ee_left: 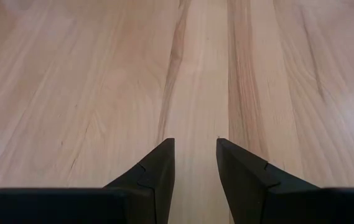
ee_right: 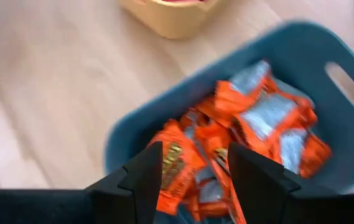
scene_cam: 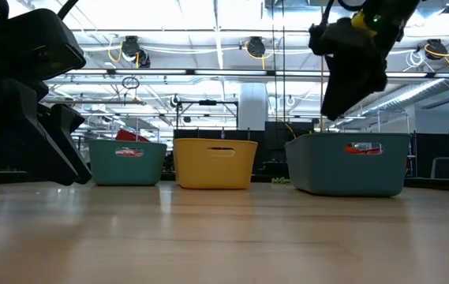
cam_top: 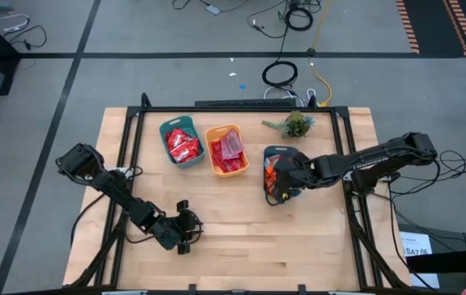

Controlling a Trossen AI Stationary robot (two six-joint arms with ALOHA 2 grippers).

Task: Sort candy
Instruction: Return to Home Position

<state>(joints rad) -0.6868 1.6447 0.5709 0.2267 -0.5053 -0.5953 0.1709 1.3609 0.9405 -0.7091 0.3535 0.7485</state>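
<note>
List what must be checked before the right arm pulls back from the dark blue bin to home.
1. Right gripper open, nothing between its fingers: ok.
2. Right gripper above the rim of the dark blue bin, with a gap in the low view: ok.
3. Orange candies lying inside that bin: ok.
4. Left gripper open and empty over the bare table: ok.
5. Candy hidden beneath either arm on the table: cannot tell.
</note>
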